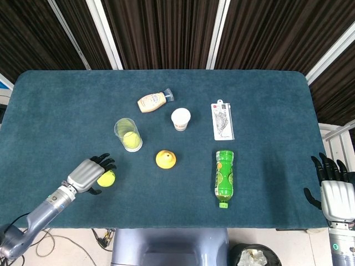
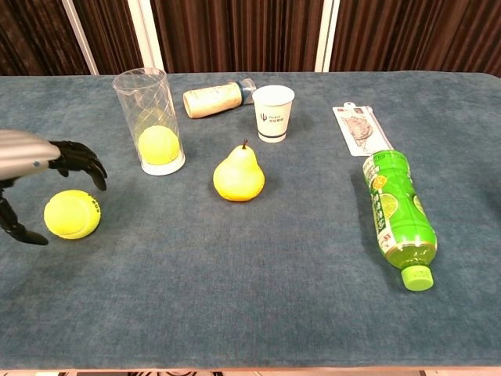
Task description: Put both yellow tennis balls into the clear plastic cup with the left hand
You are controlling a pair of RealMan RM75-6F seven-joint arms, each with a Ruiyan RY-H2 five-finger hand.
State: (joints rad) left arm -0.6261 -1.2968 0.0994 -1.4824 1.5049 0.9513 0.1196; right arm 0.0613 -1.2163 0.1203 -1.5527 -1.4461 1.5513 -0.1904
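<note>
tennis balls first: 1 ball (image 2: 157,145) already sits at the bottom of the clear plastic cup (image 2: 149,119), which stands upright on the blue table (image 1: 266,100); the other ball (image 2: 72,213) lies on the cloth near the front left edge, well short of the cup. your left hand (image 1: 89,174) is over that loose ball with its dark fingers (image 2: 78,160) spread and arched above it and the thumb down at the ball's outer side; from the head view the ball peeks out just past the fingertips, and the chest view shows a gap between fingers and ball, so the hand is unclenched and grasping nothing. your right hand (image 1: 335,194) hangs off the right front corner of the table, fingers pointing up and apart, holding nothing. between cup and bottle you have a yellow pear (image 2: 239,176) standing upright with its stem up, just right of and a little nearer than the cup. behind it stands a white paper cup (image 2: 274,113), and to that cup's left a squeeze bottle (image 2: 215,99) lies on its side. right of the paper cup a flat packet (image 1: 222,121) lies on the cloth, and nearer you a green bottle (image 2: 398,215) lies on its side with its green cap toward the front edge.
</note>
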